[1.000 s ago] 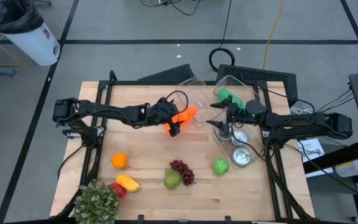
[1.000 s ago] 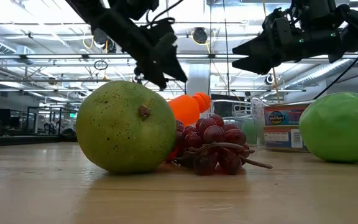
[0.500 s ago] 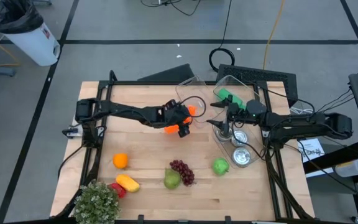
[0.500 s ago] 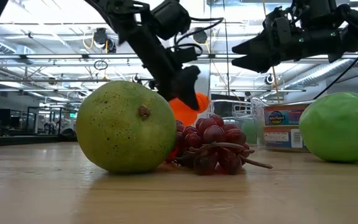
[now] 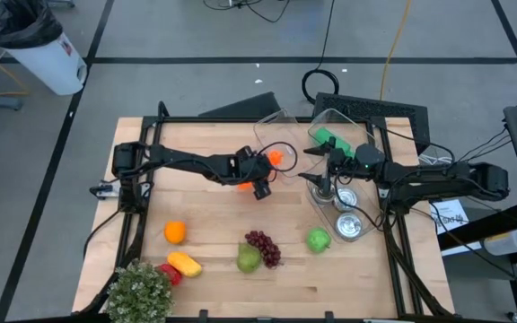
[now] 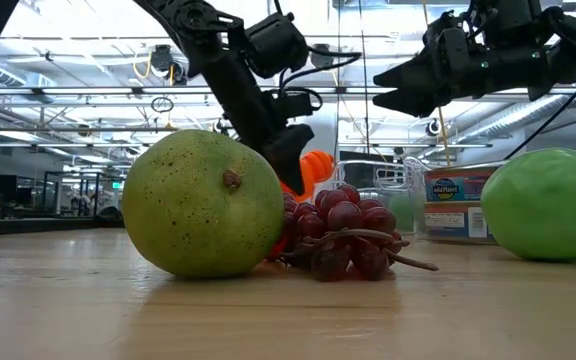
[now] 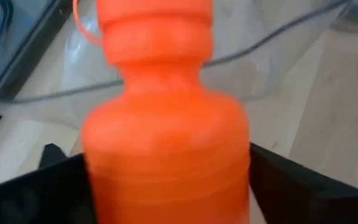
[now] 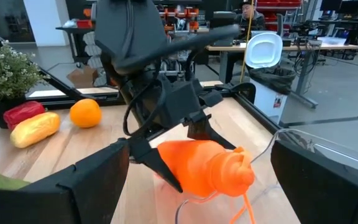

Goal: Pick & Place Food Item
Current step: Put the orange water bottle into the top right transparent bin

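An orange plastic bottle [image 5: 274,159] [image 7: 166,143] with a cap and strap is at mid-table, next to a tipped clear container [image 5: 281,135]. My left gripper [image 5: 258,179] [image 6: 290,150] reaches in from the table's left and is closing on the bottle. My right gripper [image 5: 314,166] [image 8: 210,186] is open, hovering over the jars at the table's right side, with its fingers pointing at the bottle [image 8: 197,165]. In the low view the pear and the grapes hide the underside of the bottle [image 6: 315,168]. My left gripper has the bottle's wide body [image 7: 160,180] between its two fingers [image 7: 61,174], one on each side. The fingers come from the table's left, slanting down, and lie along the bottle. The cap end [image 8: 235,171] points away toward the right arm. The bottle looks roughly level.
A second clear container [image 5: 344,126] holds a green item [image 5: 330,139]. Jars [image 5: 348,211] stand below the right gripper. Near the front edge lie a green apple [image 5: 319,240], grapes [image 5: 263,244], a pear [image 5: 248,260], an orange [image 5: 175,232], a yellow fruit [image 5: 185,264] and a plant [image 5: 139,292].
My left gripper has come down lower, closing on the bottle. From above, less of the bottle shows past the gripper than before. The right arm has kept still.
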